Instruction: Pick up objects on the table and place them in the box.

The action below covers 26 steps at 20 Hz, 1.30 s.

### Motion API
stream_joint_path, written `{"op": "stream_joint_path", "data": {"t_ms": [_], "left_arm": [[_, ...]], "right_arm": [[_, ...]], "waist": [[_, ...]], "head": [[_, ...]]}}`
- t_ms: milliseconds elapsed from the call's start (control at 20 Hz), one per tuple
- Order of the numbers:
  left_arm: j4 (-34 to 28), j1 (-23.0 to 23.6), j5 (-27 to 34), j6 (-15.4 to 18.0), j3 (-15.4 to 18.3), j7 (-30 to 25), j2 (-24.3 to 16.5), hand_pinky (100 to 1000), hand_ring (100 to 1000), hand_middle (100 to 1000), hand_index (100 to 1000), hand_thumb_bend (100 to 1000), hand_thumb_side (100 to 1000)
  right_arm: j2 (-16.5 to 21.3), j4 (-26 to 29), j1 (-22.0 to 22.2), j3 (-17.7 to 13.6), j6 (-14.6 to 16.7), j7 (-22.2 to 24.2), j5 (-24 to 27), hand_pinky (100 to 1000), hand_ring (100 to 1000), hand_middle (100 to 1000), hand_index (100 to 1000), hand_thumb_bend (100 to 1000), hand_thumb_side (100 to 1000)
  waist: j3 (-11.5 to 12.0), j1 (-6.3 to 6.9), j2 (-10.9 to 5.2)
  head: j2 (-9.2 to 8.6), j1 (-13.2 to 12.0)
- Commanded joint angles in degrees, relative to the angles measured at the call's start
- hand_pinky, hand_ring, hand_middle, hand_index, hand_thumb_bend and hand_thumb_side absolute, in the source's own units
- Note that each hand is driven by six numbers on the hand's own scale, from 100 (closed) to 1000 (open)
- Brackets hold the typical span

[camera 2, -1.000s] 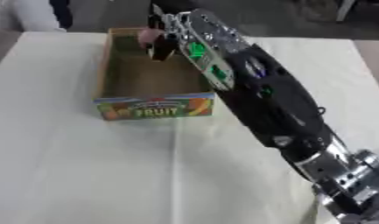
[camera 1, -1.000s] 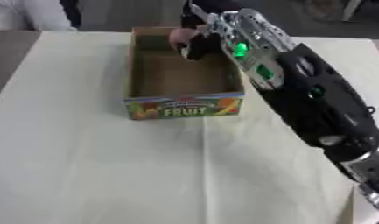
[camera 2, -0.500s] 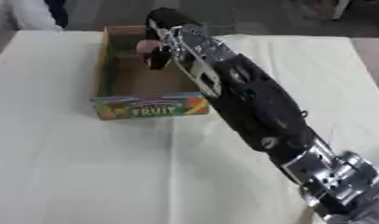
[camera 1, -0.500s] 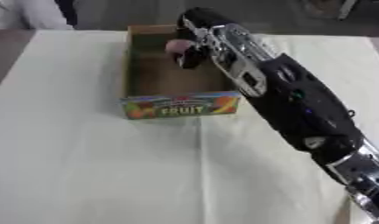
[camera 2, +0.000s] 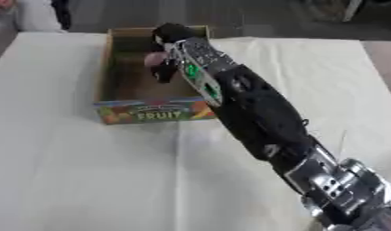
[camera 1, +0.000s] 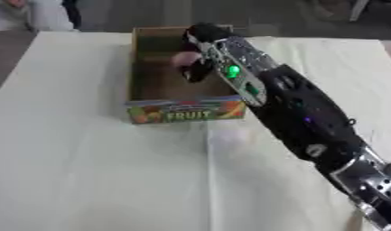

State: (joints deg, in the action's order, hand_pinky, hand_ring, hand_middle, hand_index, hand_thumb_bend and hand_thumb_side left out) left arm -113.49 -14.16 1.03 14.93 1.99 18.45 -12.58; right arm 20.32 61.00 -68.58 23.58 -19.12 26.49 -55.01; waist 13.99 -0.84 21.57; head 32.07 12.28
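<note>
We note the right hand (camera 1: 200, 50) reaching over the cardboard box (camera 1: 143, 81), its dark fingers curled round a small pink object (camera 1: 185, 59) held inside the box above the floor, the front panel reading "FRUIT" among printed fruit pictures, all on the white-clothed table (camera 1: 87, 171).

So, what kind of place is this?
Probably a lab or test room, not a home. A table under a plain white cloth holds only a cardboard box printed FRUIT, and the right hand holds a pink thing over it. Bare grey floor lies beyond.
</note>
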Motion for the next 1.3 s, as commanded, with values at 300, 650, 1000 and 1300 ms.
{"op": "stream_joint_path", "data": {"t_ms": [300, 650, 1000, 1300], "left_arm": [[-1.1, -0.5, 0.3, 0.0, -0.1, 0.0, -0.7, 701, 703, 638, 829, 100, 715], [-1.1, -0.5, 0.3, 0.0, 0.0, 0.0, -0.7, 700, 703, 638, 829, 100, 713], [-1.1, -0.5, 0.5, -0.1, 0.0, 0.1, -0.7, 701, 704, 639, 828, 100, 712], [-1.1, -0.4, 0.6, 0.0, -0.1, 0.0, -0.9, 701, 704, 639, 828, 100, 712]], "right_arm": [[-0.3, -2.1, -1.3, -1.3, 1.5, 1.1, -2.5, 752, 827, 682, 803, 197, 112], [-0.3, -3.1, -1.2, -1.7, 2.7, 5.6, -3.5, 775, 853, 757, 862, 337, 100], [0.1, -1.9, -1.5, -2.0, 3.0, 7.7, -3.6, 784, 855, 772, 893, 397, 100], [1.1, 0.2, -1.7, -2.1, 2.2, 8.0, -3.7, 782, 851, 769, 894, 395, 100]], "waist": [[0.1, 0.24, -1.01], [0.1, 0.25, -1.11], [0.1, 0.37, -1.42], [-0.2, 0.65, -1.95]], "head": [[-0.53, 0.2], [-0.71, 0.2], [-0.62, 0.1], [-0.3, 0.0]]}}
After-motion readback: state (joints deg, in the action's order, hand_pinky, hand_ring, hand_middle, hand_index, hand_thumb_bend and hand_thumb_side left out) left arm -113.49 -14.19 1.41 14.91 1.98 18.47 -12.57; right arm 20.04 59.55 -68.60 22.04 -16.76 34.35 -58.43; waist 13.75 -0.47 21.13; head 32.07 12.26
